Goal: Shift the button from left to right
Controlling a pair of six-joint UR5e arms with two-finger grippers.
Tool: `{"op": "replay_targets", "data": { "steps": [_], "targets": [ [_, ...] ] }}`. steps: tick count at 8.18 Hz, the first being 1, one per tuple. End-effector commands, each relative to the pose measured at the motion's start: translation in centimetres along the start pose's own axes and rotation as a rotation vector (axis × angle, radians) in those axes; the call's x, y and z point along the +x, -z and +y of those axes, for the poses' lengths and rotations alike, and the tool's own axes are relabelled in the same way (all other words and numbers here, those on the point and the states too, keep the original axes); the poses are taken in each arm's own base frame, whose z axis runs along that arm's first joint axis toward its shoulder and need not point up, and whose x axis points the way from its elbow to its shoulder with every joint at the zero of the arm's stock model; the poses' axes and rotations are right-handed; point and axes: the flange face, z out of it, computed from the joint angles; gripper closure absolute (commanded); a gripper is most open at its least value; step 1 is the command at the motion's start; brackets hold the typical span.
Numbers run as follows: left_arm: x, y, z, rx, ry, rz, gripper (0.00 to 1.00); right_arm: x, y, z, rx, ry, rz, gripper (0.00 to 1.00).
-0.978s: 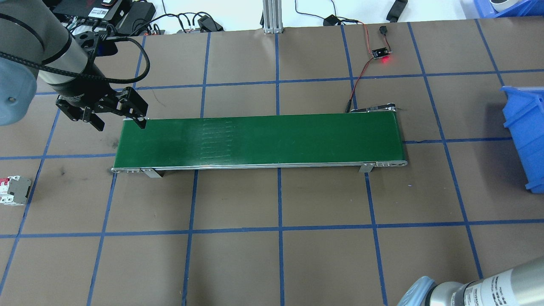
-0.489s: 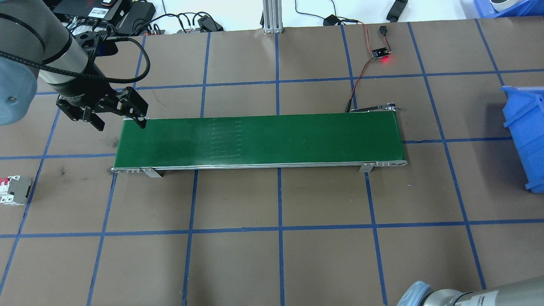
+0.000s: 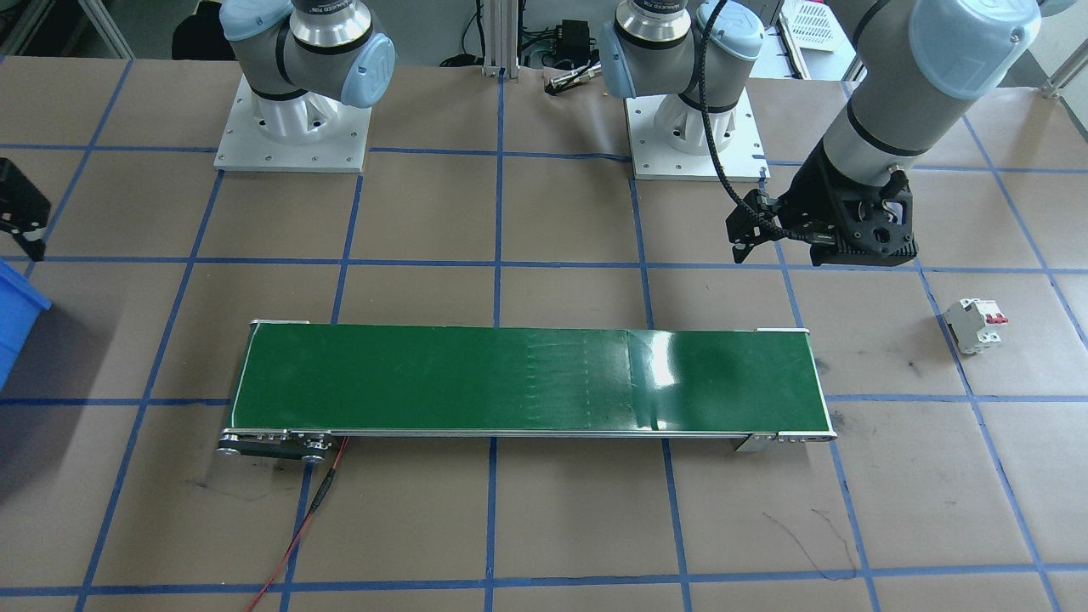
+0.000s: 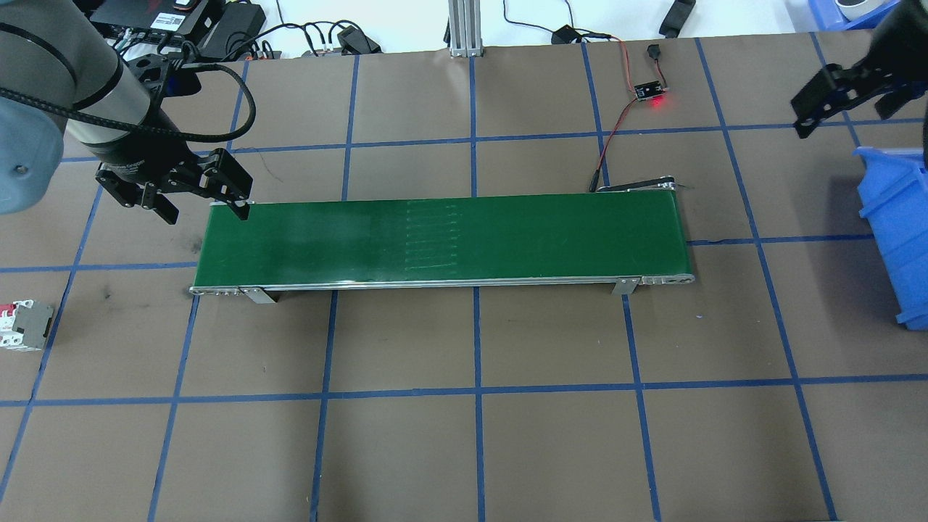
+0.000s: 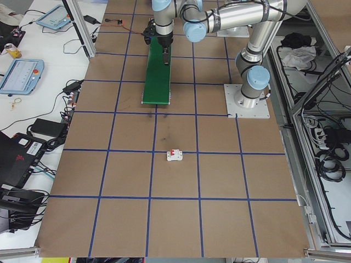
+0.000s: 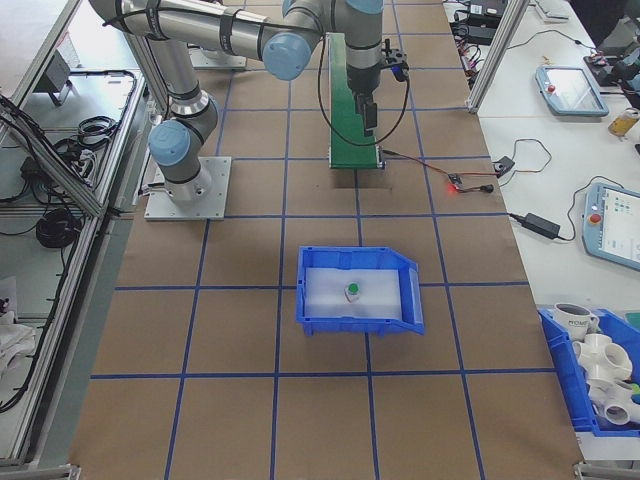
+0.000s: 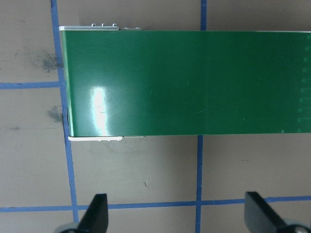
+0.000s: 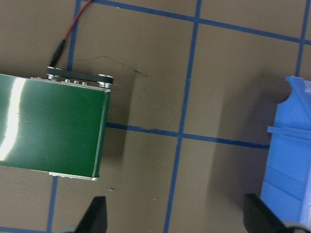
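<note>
The button (image 6: 352,291), green cap on a white body, lies inside the blue bin (image 6: 310,292); it shows only in the exterior right view. My left gripper (image 4: 205,209) hangs open and empty by the back corner of the green conveyor belt's (image 4: 442,239) left end. In its wrist view the left gripper (image 7: 177,213) has both fingers spread over bare table beside the belt (image 7: 184,82). My right gripper (image 4: 841,116) is open and empty, up high beyond the belt's right end, near the bin (image 4: 895,232). The right wrist view shows the right gripper (image 8: 175,216) between the belt's end (image 8: 48,131) and the bin (image 8: 291,160).
A white circuit breaker (image 4: 22,325) with red toggles lies on the table left of the belt. A small board with a red light (image 4: 651,93) and its wires sit behind the belt's right end. Cables and power supplies line the far edge.
The right arm left the bottom of the overhead view and its gripper came in at the top right. The belt's seam marks slid to the right. The left gripper stayed put.
</note>
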Motion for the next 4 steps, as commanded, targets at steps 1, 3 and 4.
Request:
{"op": "replay_targets", "data": {
  "steps": [1, 3, 4],
  "targets": [
    [0.0, 0.0, 0.0, 0.001, 0.002, 0.001, 0.0, -11.4, 0.4, -0.8, -0.039, -0.105, -0.029, 0.0],
    [0.0, 0.0, 0.0, 0.0, 0.002, -0.001, 0.0, -19.5, 0.0, -0.7, -0.048, -0.128, -0.039, 0.0],
    [0.0, 0.0, 0.0, 0.0, 0.002, -0.001, 0.0, -20.1, -0.3, -0.7, -0.055, -0.126, -0.043, 0.0]
  ]
}}
